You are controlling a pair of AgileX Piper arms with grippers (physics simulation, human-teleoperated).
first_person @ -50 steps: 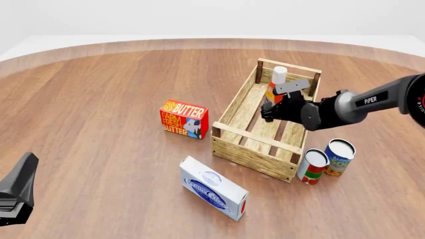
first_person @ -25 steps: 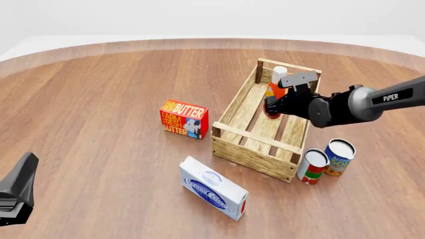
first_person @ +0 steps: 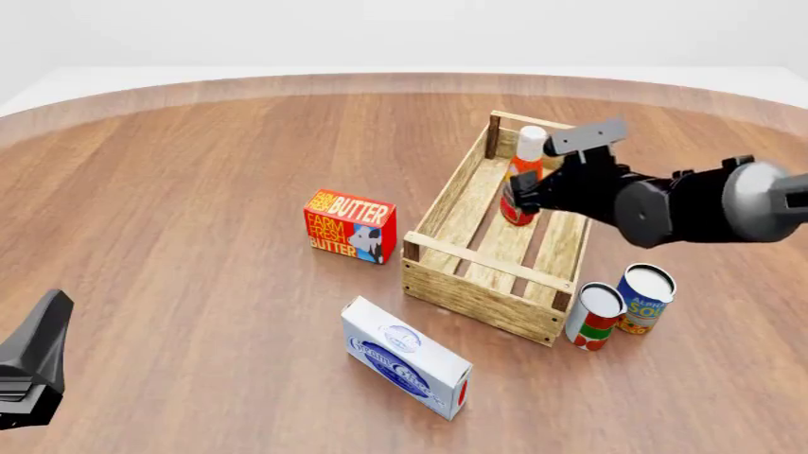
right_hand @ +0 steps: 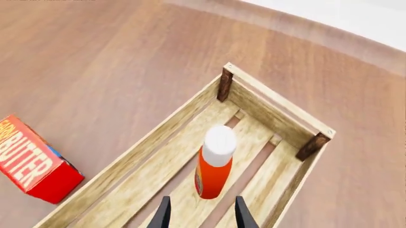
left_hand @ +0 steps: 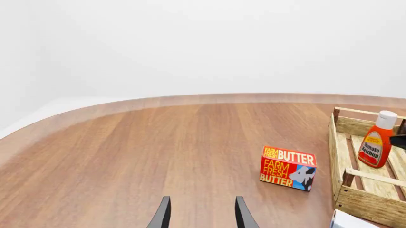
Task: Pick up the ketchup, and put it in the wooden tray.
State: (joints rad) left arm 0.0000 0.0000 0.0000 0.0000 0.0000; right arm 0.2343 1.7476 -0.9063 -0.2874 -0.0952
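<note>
Inside large light-wood slatted tray (first_person: 499,248) | slim orange-red white-capped ketchup bottle (right_hand: 214,164) upright, delivered | right pincer (right_hand: 201,213) apart, off it | left pincer (left_hand: 200,213) apart, idle.

The right arm is reaching in from the right, its gripper (first_person: 536,189) pointing down-left with fingers (right_hand: 163,216) parted. The left gripper (left_hand: 201,216) is hanging low at near left, apparently open.

The front camera sits high on the arms' side and looks down across the counter (first_person: 189,189). The left wrist camera is low and looks far over it. The right wrist camera looks down from close above. All three see the wooden tray (first_person: 445,281) (left_hand: 362,209) (right_hand: 273,114).
</note>
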